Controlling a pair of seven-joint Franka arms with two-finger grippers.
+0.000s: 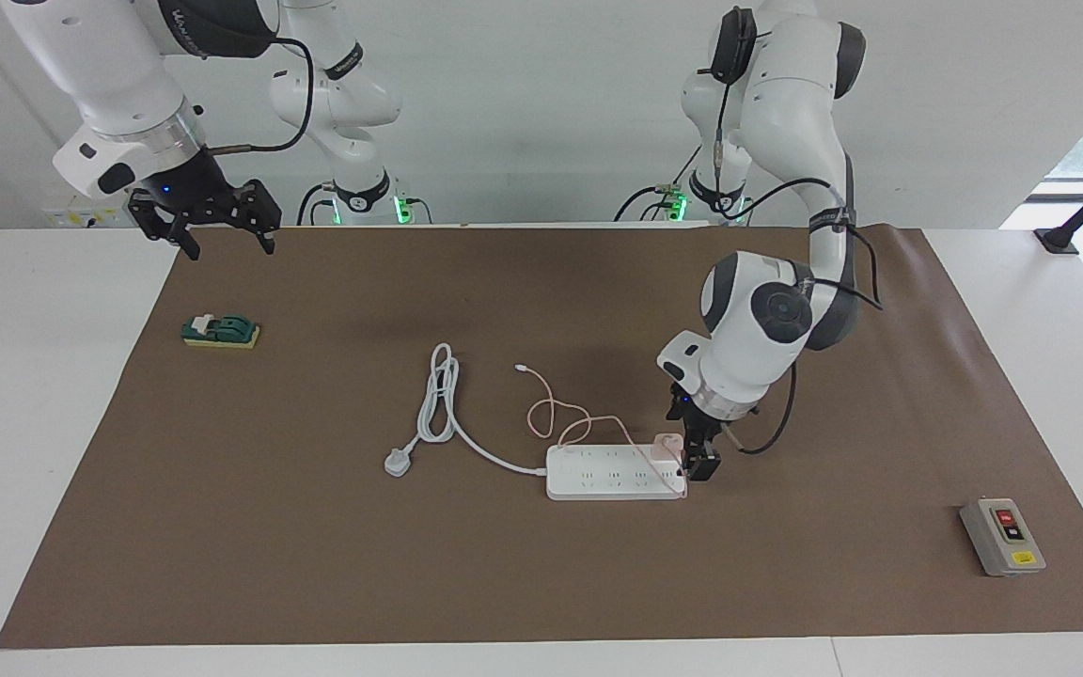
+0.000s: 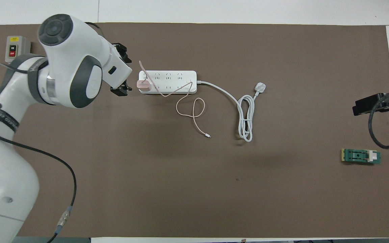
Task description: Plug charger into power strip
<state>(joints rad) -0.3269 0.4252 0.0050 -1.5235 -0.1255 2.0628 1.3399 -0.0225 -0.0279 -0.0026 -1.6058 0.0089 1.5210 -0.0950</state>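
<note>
Two arms at a table covered by a brown mat (image 1: 316, 527). The power strip (image 1: 598, 475) lies flat on the mat toward the left arm's end of the table, its thick white cord (image 1: 452, 414) looping away to a grey-white three-pin plug (image 1: 398, 462) toward the right arm's end. The charger (image 1: 665, 445), a small pale-pink cube, sits on top of the strip at the end nearest the left arm, in the row of outlets nearer to the robots; its thin pink cable (image 1: 556, 414) crosses the strip and curls on the mat nearer to the robots. The left gripper (image 1: 699, 459) hangs low just beside that end of the strip, fingers spread wide and holding nothing, apart from the charger as the overhead view shows. The right gripper (image 1: 212, 221) waits, fingers wide and empty, high over the mat's edge at the right arm's end, near a small green block (image 1: 221, 331). A grey box with red and black buttons (image 1: 1002, 536) stands well apart, unused. The step in hand reads as release after insertion; whether the prongs are fully seated cannot be judged from either view. If they are, the next move calls only for a clear retreat that snags neither charger nor cable; if not, a downward press.
</note>
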